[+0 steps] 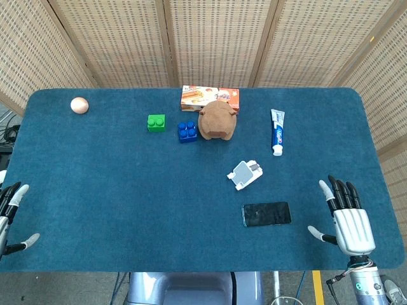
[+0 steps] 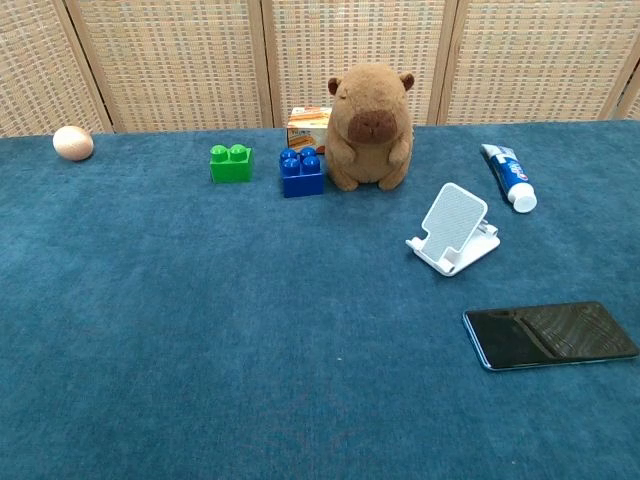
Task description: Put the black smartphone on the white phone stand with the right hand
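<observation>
The black smartphone (image 1: 266,213) (image 2: 550,334) lies flat, screen up, on the blue table cloth near the front right. Just behind it and slightly left stands the white phone stand (image 1: 245,173) (image 2: 455,228), nothing on it. My right hand (image 1: 347,218) hovers at the table's front right corner, palm down with fingers spread, holding nothing, a short way right of the phone. My left hand (image 1: 11,215) shows only partly at the front left edge, fingers apart and holding nothing. Neither hand appears in the chest view.
A brown plush capybara (image 1: 217,121) (image 2: 370,128), a blue brick (image 1: 187,131) (image 2: 302,171), a green brick (image 1: 156,122) (image 2: 231,162) and a snack box (image 1: 210,98) stand at the back. A toothpaste tube (image 1: 277,131) (image 2: 509,176) lies back right, an egg (image 1: 79,105) (image 2: 73,142) back left.
</observation>
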Controlling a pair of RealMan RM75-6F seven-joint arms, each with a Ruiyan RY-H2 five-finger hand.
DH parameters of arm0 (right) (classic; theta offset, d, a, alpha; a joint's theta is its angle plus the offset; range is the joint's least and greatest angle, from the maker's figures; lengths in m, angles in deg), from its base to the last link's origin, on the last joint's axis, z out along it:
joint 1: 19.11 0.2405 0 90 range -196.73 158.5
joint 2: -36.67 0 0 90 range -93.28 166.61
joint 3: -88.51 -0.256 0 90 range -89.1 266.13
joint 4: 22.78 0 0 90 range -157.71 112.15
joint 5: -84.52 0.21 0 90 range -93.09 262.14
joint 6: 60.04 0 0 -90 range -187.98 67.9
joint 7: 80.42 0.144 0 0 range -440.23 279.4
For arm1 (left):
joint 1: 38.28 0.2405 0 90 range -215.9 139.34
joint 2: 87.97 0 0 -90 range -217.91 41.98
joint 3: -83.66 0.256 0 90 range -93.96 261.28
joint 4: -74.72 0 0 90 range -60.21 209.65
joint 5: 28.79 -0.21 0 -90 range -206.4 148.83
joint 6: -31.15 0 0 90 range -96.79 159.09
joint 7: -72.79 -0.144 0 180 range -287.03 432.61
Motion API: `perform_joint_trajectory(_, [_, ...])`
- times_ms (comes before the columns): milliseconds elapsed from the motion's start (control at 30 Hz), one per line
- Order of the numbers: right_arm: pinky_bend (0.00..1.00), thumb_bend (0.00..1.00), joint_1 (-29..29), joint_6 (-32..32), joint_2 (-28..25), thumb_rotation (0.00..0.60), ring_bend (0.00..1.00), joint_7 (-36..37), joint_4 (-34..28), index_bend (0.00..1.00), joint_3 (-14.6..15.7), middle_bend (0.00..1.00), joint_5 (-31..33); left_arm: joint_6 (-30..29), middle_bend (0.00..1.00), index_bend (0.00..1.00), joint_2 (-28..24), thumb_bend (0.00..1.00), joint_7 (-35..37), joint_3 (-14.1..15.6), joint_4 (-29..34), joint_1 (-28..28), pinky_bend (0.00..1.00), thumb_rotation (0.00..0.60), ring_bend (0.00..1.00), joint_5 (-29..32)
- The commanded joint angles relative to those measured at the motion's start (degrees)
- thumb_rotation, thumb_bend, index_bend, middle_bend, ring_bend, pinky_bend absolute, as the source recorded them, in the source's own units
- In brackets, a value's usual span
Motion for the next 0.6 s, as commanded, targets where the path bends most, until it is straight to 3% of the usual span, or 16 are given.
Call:
perform_joint_trajectory(33, [0.0,0.0,-0.1,0.0,-0.1,0.6,0.0,0.1,0.0,0.0,0.0,0.0,-0.5,0.1,0.0,0.0,-0.1,0.0,0.2,0.0,0.0,0.0,0.0,0.6,0.0,0.0])
perform_joint_trajectory(200, [0.0,0.0,0.5,2.1,-0.4,0.6,0.0,0.8,-0.3,0.0,0.7,0.0,-1.0,0.1,0.0,0.0,-0.2,0.0,0.5,0.0,0.0,0.0,0.0,0.6,0.0,0.1])
perform_joint_trajectory(367, [0.01,0.0,3.9,9.4,-0.2,0.6,0.0,1.3,-0.1,0.0,1.9,0.0,-1.7,0.2,0.0,0.0,-0.1,0.0,0.2,0.0,0.1,0.0,0.0,0.6,0.0,0.0])
perform_joint_trajectory(467, [0.09,0.01,7.5,14.7,2.6,0.6,0.01,-3.7,3.3,0.02,1.2,0.06,-2.3,1.2,0.0,0.0,0.0,0.0,-0.3,-0.1,0.2,-0.5,0.0,0.6,0.0,0.6])
perform_joint_trajectory(600, [0.18,0.05,12.0,21.3,7.8,0.6,0.09,-8.0,7.8,0.09,0.1,0.15,-1.5,2.8,0.0,0.0,0.1,0.0,-0.9,-0.7,0.6,-1.2,0.0,0.6,0.0,2.4])
